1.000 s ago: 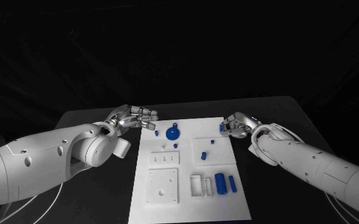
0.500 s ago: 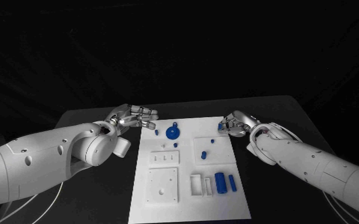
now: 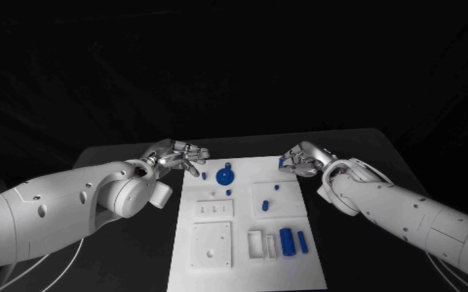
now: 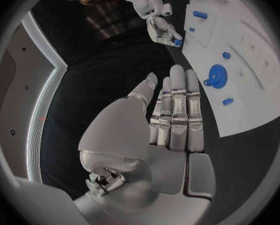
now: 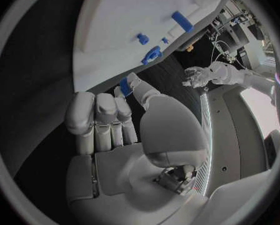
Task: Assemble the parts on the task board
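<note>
A: Where's the right robot hand [image 3: 299, 159]?
B: At the far right corner of the task board [image 3: 249, 221]; it pinches a small blue part [image 5: 125, 87] between thumb and a fingertip, the other fingers curled.
A: And the left robot hand [image 3: 178, 154]?
B: Over the dark surface [image 3: 127, 245] just beside the board's far left corner; fingers straight and side by side, holding nothing.
A: The other parts?
B: A blue gear [image 3: 224, 174] lies on the board near that hand; a blue cylinder [image 3: 287, 239] lies toward the near right.
</note>
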`<state>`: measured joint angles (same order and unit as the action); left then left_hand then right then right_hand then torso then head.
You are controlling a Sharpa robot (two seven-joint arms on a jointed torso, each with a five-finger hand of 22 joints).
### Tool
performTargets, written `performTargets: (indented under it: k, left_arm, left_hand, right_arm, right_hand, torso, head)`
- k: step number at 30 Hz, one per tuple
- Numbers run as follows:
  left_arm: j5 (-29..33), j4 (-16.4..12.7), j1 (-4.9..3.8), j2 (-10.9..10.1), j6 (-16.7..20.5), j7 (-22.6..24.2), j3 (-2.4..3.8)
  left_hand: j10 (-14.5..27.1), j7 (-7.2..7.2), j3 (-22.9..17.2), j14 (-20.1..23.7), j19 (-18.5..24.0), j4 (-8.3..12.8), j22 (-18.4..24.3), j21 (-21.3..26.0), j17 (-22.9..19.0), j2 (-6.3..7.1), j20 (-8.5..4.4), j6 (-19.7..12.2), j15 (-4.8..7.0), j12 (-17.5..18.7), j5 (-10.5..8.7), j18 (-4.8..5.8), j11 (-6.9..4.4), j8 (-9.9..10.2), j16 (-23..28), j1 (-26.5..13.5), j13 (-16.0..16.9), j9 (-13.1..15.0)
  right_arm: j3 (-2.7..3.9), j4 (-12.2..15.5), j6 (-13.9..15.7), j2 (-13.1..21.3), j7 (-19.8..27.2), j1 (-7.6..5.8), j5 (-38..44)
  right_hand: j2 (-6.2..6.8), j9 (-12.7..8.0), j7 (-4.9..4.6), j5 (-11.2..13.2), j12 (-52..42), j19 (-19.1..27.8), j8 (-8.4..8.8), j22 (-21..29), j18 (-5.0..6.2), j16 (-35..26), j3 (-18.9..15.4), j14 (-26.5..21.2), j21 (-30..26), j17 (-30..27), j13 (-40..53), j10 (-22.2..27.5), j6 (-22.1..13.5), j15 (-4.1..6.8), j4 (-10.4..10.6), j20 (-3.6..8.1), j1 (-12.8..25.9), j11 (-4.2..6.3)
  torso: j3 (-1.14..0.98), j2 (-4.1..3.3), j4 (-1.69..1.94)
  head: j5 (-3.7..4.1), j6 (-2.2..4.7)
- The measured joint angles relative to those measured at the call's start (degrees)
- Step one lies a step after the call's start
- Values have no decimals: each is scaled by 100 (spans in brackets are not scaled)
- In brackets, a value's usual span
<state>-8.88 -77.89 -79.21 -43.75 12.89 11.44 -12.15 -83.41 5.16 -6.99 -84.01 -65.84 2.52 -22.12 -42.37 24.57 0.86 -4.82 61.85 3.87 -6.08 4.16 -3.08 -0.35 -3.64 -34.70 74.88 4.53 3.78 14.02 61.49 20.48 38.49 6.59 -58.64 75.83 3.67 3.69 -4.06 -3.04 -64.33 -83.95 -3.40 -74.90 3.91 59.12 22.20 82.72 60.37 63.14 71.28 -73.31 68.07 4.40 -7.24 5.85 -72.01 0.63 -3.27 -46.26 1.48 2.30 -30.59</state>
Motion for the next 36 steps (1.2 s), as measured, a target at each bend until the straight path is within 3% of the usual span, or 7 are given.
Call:
performTargets:
  k: [5, 7, 11, 17, 26, 32, 36]
  left_arm:
    - [-189, 162, -40, 147, -114, -396, 4]
    - [-279, 247, -65, 231, -189, -611, 8]
    - [-447, 411, -105, 426, -359, -1034, 9]
    - [-723, 650, -139, 749, -626, -1655, 13]
    - [-1075, 866, -148, 1073, -872, -2249, 15]
    - [-1256, 902, -149, 1165, -974, -2445, 17]
    - [-1352, 910, -150, 1181, -989, -2504, 18]
  left_hand:
    - [-63, -131, 377, 104, -14, -248, -792, -1140, 1313, 12, -287, 193, 253, -1563, -34, -1, -232, 0, -2068, -318, 628, 24]
    - [-60, -153, 436, 155, 109, -349, -1066, -1501, 1570, 32, -306, 214, 287, -1946, -34, 0, -259, 0, -2538, -409, 781, 32]
    - [-57, -159, 363, 174, 279, -482, -1391, -1896, 1879, 81, -317, 262, 306, -2306, -34, 0, -284, 0, -3049, -463, 906, 64]
    - [-57, -159, 290, 174, 299, -616, -1517, -1999, 1920, 183, -297, 263, 306, -2409, -34, 0, -284, 0, -3265, -565, 931, 73]
    - [-56, -252, 125, 174, 299, -1147, -1595, -1984, 1829, 586, -297, 477, 306, -2432, -112, -1, -282, -10, -3319, -1047, 935, 254]
    - [-55, -336, 4, 196, 299, -1373, -1675, -1948, 1838, 754, -297, 705, 329, -2475, -111, -1, -281, -35, -3390, -1089, 927, 937]
    - [-54, -368, -19, 215, 287, -1513, -1778, -1851, 1804, 824, -308, 648, 347, -2475, -111, 0, -282, -27, -3391, -1096, 916, 1675]
  right_arm:
    - [1, 341, -62, 7, -145, -55, 106]
    - [1, 457, -98, -16, -220, -74, 171]
    - [1, 635, -159, -93, -413, -98, 321]
    - [-26, 912, -240, -251, -767, -109, 607]
    - [-109, 1159, -342, -398, -1137, -152, 885]
    - [-172, 1282, -441, -479, -1258, -182, 991]
    - [-204, 1339, -508, -506, -1296, -194, 1028]
  right_hand:
    - [0, 2, 1, 0, 0, 0, 3, 0, 0, 0, -45, 0, 0, 8, 7, 0, 1, 0, 44, 0, 0, 0]
    - [0, 2, 1, 0, 0, 1, 3, 0, 0, 0, -67, 4, 0, 16, 12, 0, 1, 3, 66, 0, 0, 0]
    - [0, 2, 1, 0, 0, 1, 4, 0, 0, 0, -108, 20, 0, 38, 22, -13, 1, 20, 108, -1, 0, 12]
    - [34, 2, 1, 17, 28, 1, 9, -4, 0, 0, 20, 20, 0, 45, 22, -20, 0, 20, 185, -1, 28, 19]
    - [83, 0, 0, 17, 28, 1, 16, -4, 0, -27, 44, 20, 0, 58, 27, -20, -1, 20, 209, -1, 28, 19]
    - [89, -2, -1, 17, 57, 1, 0, -4, 1, -27, 61, 20, 0, 58, 27, -20, -2, 20, 226, -2, 22, 19]
    - [89, -3, -5, 17, 57, 1, 0, -3, 1, -27, 36, 20, 0, 69, 26, -20, -7, 19, 251, -2, 22, 19]
  torso:
    - [24, 60, -26]
    - [35, 88, -31]
    - [54, 142, -34]
    - [74, 198, -40]
    - [88, 220, -43]
    - [86, 220, -50]
    - [86, 220, -50]
  head:
    - [-51, 9]
    - [-67, 3]
    - [-124, -15]
    - [-193, -38]
    - [-212, -46]
    - [-211, -46]
    - [-219, -47]
